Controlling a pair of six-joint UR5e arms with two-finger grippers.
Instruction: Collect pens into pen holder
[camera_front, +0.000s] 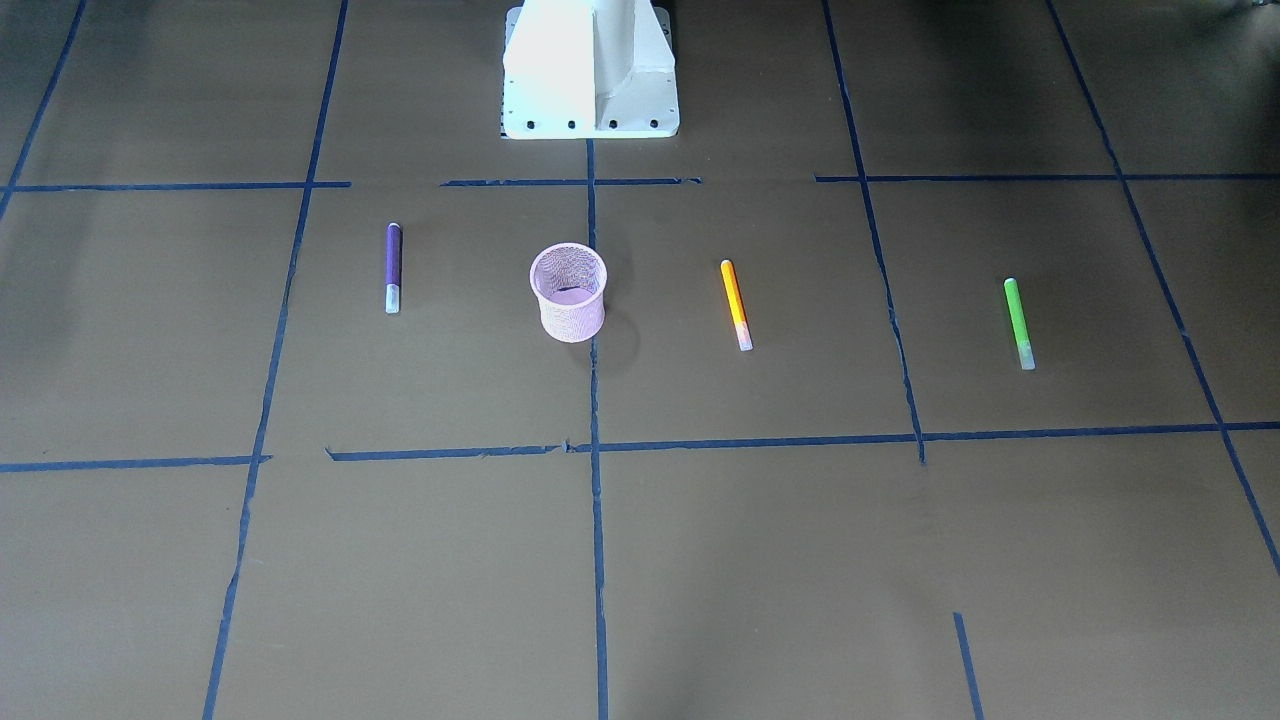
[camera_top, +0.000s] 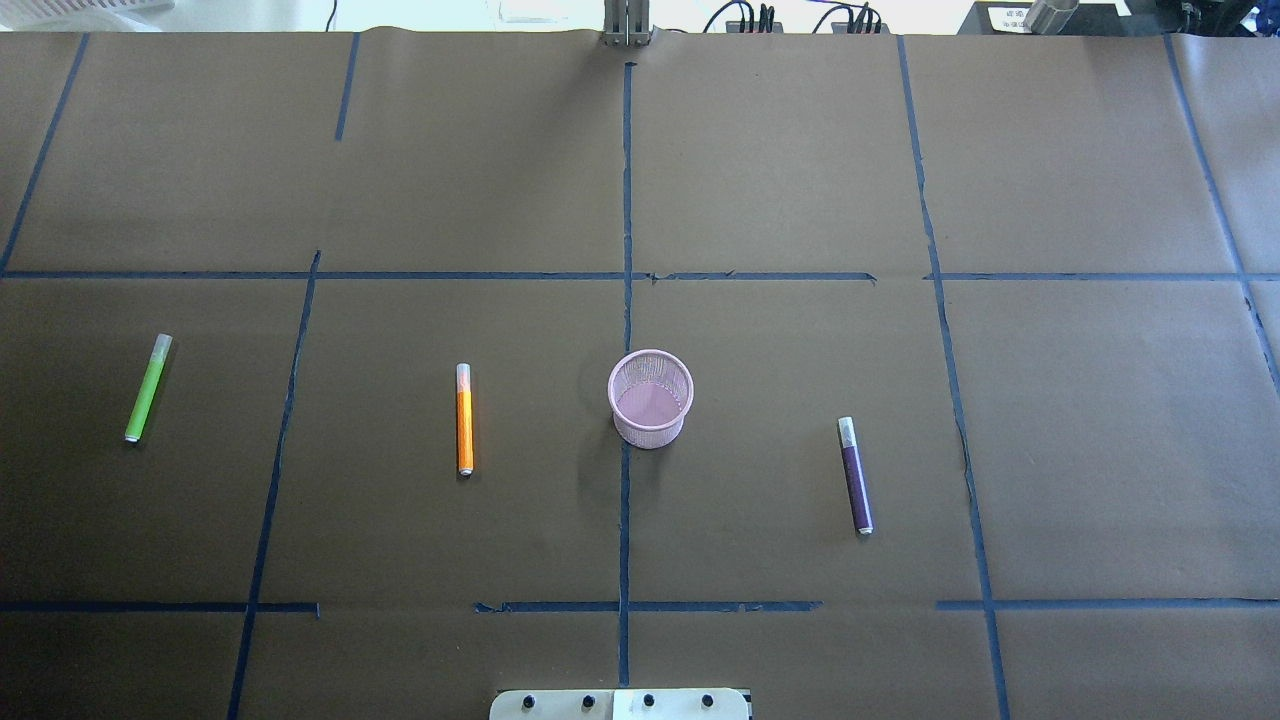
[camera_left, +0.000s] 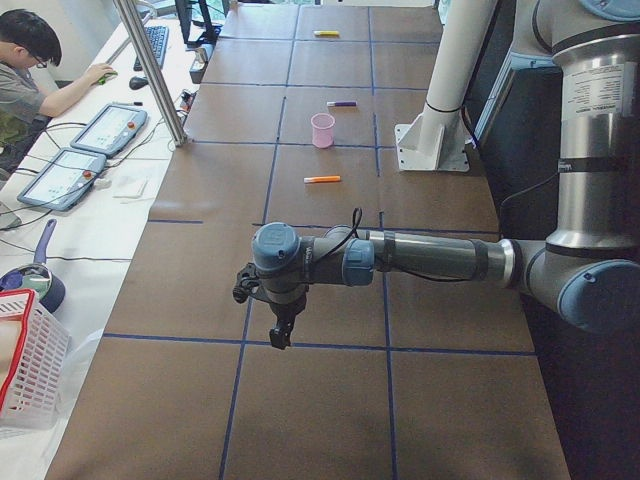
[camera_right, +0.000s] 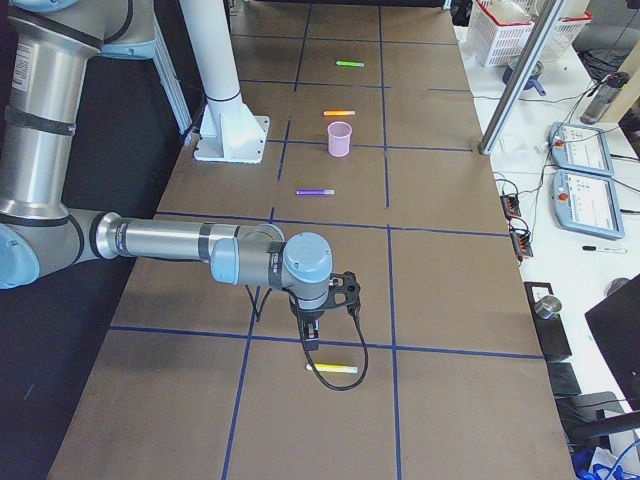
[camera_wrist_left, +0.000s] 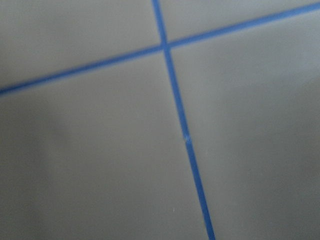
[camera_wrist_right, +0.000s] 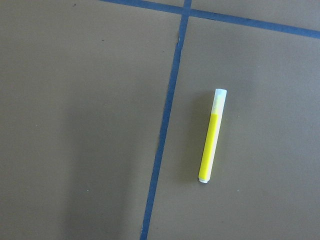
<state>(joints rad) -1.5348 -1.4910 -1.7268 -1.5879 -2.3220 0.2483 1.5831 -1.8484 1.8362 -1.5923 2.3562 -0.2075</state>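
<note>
The pink mesh pen holder (camera_top: 650, 400) stands upright at the table's middle and looks empty. The orange pen (camera_top: 464, 418) lies to its left, the green pen (camera_top: 148, 388) far left, and the purple pen (camera_top: 855, 475) to its right. A fourth, yellow pen (camera_wrist_right: 211, 142) lies under the right wrist camera. My left gripper (camera_left: 280, 335) hangs over the table's left end. My right gripper (camera_right: 310, 340) hangs high above the yellow pen (camera_right: 332, 369) at the right end. Both show only in side views, so I cannot tell whether they are open or shut.
Blue tape lines (camera_top: 625, 300) grid the brown paper table. The robot's white base (camera_front: 590, 70) stands behind the holder. An operator (camera_left: 30, 70) sits at a side desk with tablets. A basket (camera_left: 25, 360) stands off the table's left end.
</note>
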